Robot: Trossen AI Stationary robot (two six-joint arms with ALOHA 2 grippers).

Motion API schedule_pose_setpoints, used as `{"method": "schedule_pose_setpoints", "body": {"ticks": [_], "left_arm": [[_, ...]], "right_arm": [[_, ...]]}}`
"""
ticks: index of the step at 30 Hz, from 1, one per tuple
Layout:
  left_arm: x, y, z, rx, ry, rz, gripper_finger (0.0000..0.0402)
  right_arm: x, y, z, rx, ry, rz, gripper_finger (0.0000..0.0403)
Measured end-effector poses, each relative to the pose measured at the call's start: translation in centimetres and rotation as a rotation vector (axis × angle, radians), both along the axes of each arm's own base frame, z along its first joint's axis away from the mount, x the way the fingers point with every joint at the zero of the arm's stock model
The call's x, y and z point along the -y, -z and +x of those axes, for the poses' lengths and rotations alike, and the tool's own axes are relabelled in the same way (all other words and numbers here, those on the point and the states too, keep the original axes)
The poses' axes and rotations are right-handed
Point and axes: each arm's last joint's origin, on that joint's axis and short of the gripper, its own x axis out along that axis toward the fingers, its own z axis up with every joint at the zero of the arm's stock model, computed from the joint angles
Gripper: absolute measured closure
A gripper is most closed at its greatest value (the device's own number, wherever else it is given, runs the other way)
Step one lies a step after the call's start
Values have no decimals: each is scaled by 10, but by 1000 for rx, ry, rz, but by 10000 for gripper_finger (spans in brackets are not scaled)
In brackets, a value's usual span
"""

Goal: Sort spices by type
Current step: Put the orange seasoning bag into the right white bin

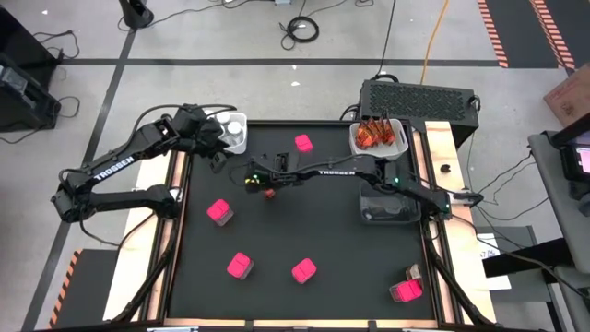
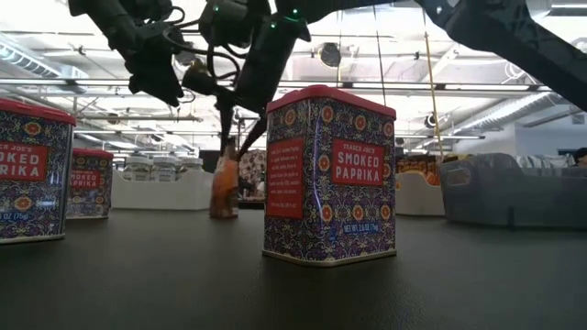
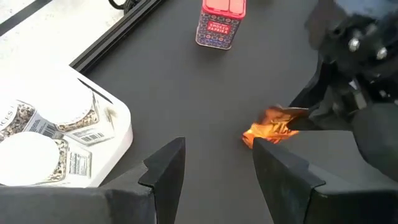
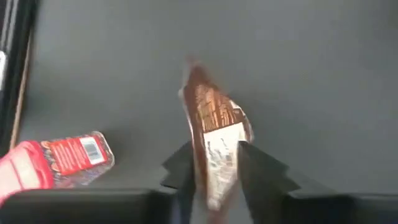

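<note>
High view has the right gripper (image 1: 268,189) reaching to upper centre of the black mat (image 1: 323,240), clamped on an orange-brown sachet (image 1: 269,193); left gripper (image 1: 218,159) sits just left of it, beside the white bin (image 1: 241,140) of white-capped jars (image 1: 233,127) at the mat's upper-left corner. Pink boxes (image 1: 219,211) are scattered over the mat: one at upper centre, three across the lower half, one at the lower right corner. More sachets fill a white tray (image 1: 398,146) at upper right, with a dark bin (image 1: 387,207) below it. Right wrist view shows the grip: fingers (image 4: 255,165) pinch the sachet (image 4: 214,134) on both sides, a pale printed label on it too blurred to read, and a pink box (image 4: 56,163) lying lower left. Left wrist view shows the left gripper (image 3: 214,168) spread apart and empty over the mat, the sachet (image 3: 273,127) held by the other arm at right, three jars (image 3: 37,158) with barcode labels in the bin (image 3: 118,134) at left, one box (image 3: 221,23) at top. Low view gives readable print: the box (image 2: 330,174) at centre says "TRADER JOE'S SMOKED PAPRIKA", same on the boxes at left edge; the sachet (image 2: 224,183) hangs upright, its bottom end at the mat.
</note>
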Motion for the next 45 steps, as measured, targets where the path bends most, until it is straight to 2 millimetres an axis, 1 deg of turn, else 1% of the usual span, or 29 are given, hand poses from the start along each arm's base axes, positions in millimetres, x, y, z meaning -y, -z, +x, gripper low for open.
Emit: {"method": "schedule_pose_setpoints", "body": {"ticks": [3,4,8,11,14,16,20,23,26,29,30,32,34,37,40,42,45], "left_arm": [[0,0,0,0,0,0,210],[0,0,0,0,0,0,210],[0,0,0,1,2,-1,210],[0,0,0,2,0,-2,210],[-2,0,-1,10,-27,-18,210],[-3,-1,-1,26,-49,-24,210],[-7,-5,0,83,-94,-33,210],[-10,-10,4,163,-124,-38,210],[-14,-17,8,259,-170,-45,210],[-18,-21,12,340,-215,-65,210],[-19,-22,14,360,-227,-73,210],[-22,-23,17,387,-248,-91,210],[-25,-21,20,400,-267,-112,210],[-29,-18,25,400,-286,-133,210],[-34,-13,30,394,-314,-154,210],[-37,-10,33,390,-329,-172,210],[-40,-7,36,388,-348,-194,210]], "right_arm": [[5,-1,0,-5,-56,-18,378],[6,-3,0,0,-75,-29,389],[15,-17,-4,20,-127,-17,401],[20,-41,-15,39,-169,-32,402],[26,-75,-38,17,-219,-65,402],[31,-99,-60,-21,-243,-94,402],[50,-141,-106,-102,-275,-165,402],[65,-163,-137,-162,-298,-212,403],[77,-178,-167,-268,-298,-274,403],[88,-193,-192,-266,-305,-341,403],[91,-196,-201,-270,-313,-348,403],[98,-193,-218,-315,-308,-349,403],[105,-181,-232,-357,-314,-344,403],[113,-164,-246,-274,-345,-363,403],[114,-149,-269,-246,-350,-376,403],[114,-138,-280,-245,-359,-403,403],[113,-123,-295,-238,-363,-395,403]]}}
